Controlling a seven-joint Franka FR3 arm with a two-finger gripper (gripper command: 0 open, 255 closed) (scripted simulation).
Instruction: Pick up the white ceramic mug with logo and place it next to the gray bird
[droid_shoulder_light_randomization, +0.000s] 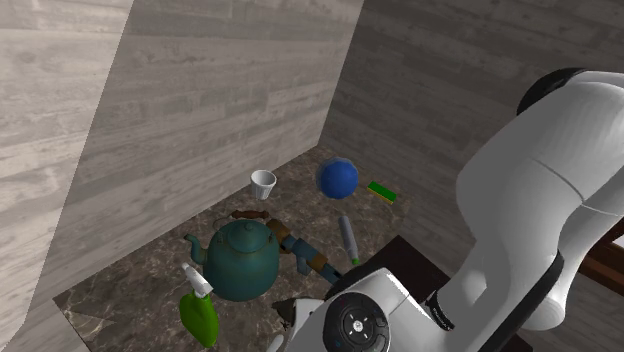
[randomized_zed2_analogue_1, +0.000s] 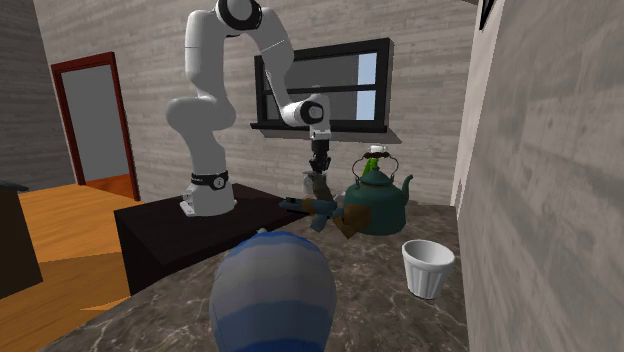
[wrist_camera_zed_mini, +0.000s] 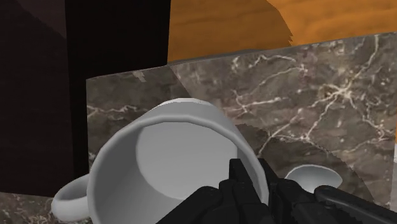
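Observation:
The white mug (wrist_camera_zed_mini: 159, 172) is plain, with no logo showing and its handle (wrist_camera_zed_mini: 67, 200) on the side away from my fingers. My gripper (wrist_camera_zed_mini: 252, 177) is shut on the mug's rim, one finger inside and one outside. In the second exterior view the gripper (randomized_zed2_analogue_1: 320, 160) points straight down with the mug (randomized_zed2_analogue_1: 318, 188) under it, at the marble counter's end nearest the stand. I cannot tell whether the mug touches the counter (wrist_camera_zed_mini: 318, 95). I cannot make out a gray bird.
A teal kettle (droid_shoulder_light_randomization: 240, 260), a green spray bottle (droid_shoulder_light_randomization: 200, 315) and a blue-and-brown toy tool (droid_shoulder_light_randomization: 302, 252) stand close to the mug. Farther along sit a small white cup (droid_shoulder_light_randomization: 263, 183), a blue ball (droid_shoulder_light_randomization: 337, 178), a grey cylinder (droid_shoulder_light_randomization: 347, 235) and a green sponge (droid_shoulder_light_randomization: 381, 191). Walls close two sides.

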